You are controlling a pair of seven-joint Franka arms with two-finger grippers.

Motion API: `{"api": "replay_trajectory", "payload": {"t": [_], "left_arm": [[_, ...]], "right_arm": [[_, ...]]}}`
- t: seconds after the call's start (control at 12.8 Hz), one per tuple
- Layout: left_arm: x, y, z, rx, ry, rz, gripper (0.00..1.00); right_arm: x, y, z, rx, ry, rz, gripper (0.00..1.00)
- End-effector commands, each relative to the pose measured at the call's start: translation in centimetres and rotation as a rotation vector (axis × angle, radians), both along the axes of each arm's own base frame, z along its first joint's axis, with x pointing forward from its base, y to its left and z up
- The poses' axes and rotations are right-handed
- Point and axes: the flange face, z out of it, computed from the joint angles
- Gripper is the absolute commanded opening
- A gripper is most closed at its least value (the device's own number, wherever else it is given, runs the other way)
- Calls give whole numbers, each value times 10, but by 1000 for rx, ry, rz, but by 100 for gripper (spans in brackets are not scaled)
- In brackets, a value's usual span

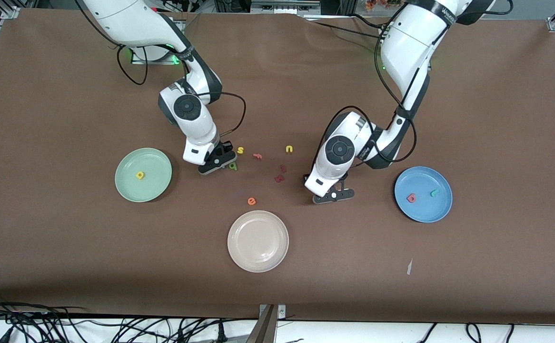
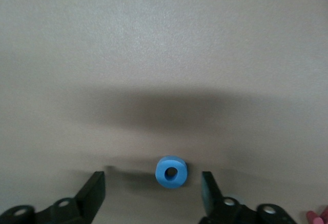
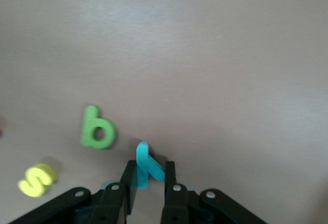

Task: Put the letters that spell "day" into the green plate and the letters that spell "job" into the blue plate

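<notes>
On the brown table, nearest the front camera: round cream-white plate [image 1: 258, 241], bare. Small orange "e" [image 1: 252, 201] just above it.

Next row back, toward the left arm's end: round medium-blue plate [image 1: 423, 194], shallow rim, holding a salmon-pink "b" [image 1: 411, 198] and a teal hooked "j" [image 1: 434, 193], apart from each other. Left gripper [image 1: 333, 196] is low over the table between the dark red letters [image 1: 280, 174] and the blue plate. In the left wrist view the small blue ring "o" [image 2: 171, 171] lies flat on the table, squarely between the spread fingers [image 2: 95, 194], touching neither. No long axis on a ring; straight closing should take it.

Toward the right arm's end: round pale mint-green plate [image 1: 143, 174] with a yellow round-bowled letter [image 1: 140, 175] in it.

Farther back: right gripper [image 1: 218, 161] is down at the table, fingers [image 3: 128, 183] pressed together on the teal "y" [image 3: 147, 164], stem standing up out of the grip. The green round-bowled letter [image 1: 232, 166] lies flat just beside it, not yet taken. Yellow "s" [image 1: 240, 150], orange "f" [image 1: 257, 156], yellow "u" [image 1: 289, 149] scattered farthest back.
</notes>
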Motion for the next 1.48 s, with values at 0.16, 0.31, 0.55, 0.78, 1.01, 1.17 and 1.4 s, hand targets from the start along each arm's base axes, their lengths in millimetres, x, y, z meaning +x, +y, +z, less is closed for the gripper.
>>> {"api": "replay_trajectory", "payload": {"t": [0.16, 0.31, 0.55, 0.78, 1.01, 1.17, 1.4], "left_arm": [[8, -14, -3, -9, -10, 52, 49], [7, -17, -6, -8, -9, 65, 36], [9, -17, -6, -7, -11, 67, 11], [12, -13, -1, -5, -14, 62, 0], [40, 17, 35, 23, 22, 63, 0], [57, 54, 70, 22, 61, 30, 0], [78, 146, 103, 18, 141, -76, 0]], "right_arm": [[29, -94, 81, -86, 27, 92, 13], [35, -158, 84, -112, 54, 115, 13], [37, -207, 78, -123, 76, 98, 47], [37, -204, 79, -64, 87, 12, 63], [33, -158, 79, -37, 81, -100, 63], [34, -114, 79, -10, 72, -203, 63], [37, -58, 71, 14, 66, -280, 63]]}}
